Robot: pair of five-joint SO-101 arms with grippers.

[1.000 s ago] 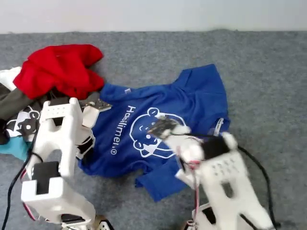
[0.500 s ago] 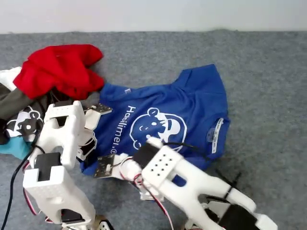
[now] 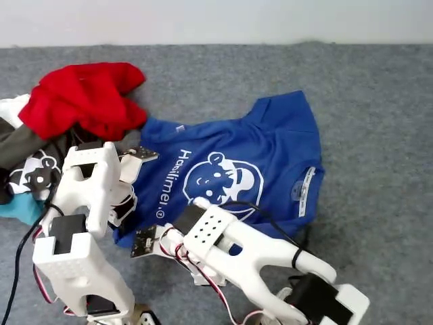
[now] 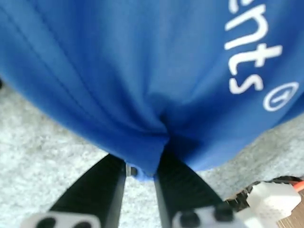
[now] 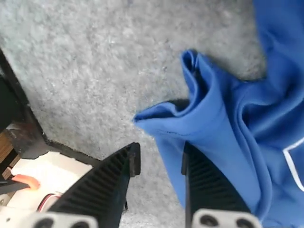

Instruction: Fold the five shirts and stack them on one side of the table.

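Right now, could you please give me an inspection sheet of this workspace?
surface: grey fuzzy table top
job's things: blue shirt spread print-up, rumpled; red shirt heaped on pile of other garments
clutter: nothing seen
jaws: left jaws shut on blue shirt's edge; right jaws open, blue fold at their tips
cables: black cable by left arm; red and white wires on right arm
surroundings: pale wall behind

high view looks steeply down on the table (image 3: 379,101) from 6 o'clock; both wrist views sit close over the blue shirt (image 3: 270,156), the left at its 7 o'clock hem, the right at its near sleeve.
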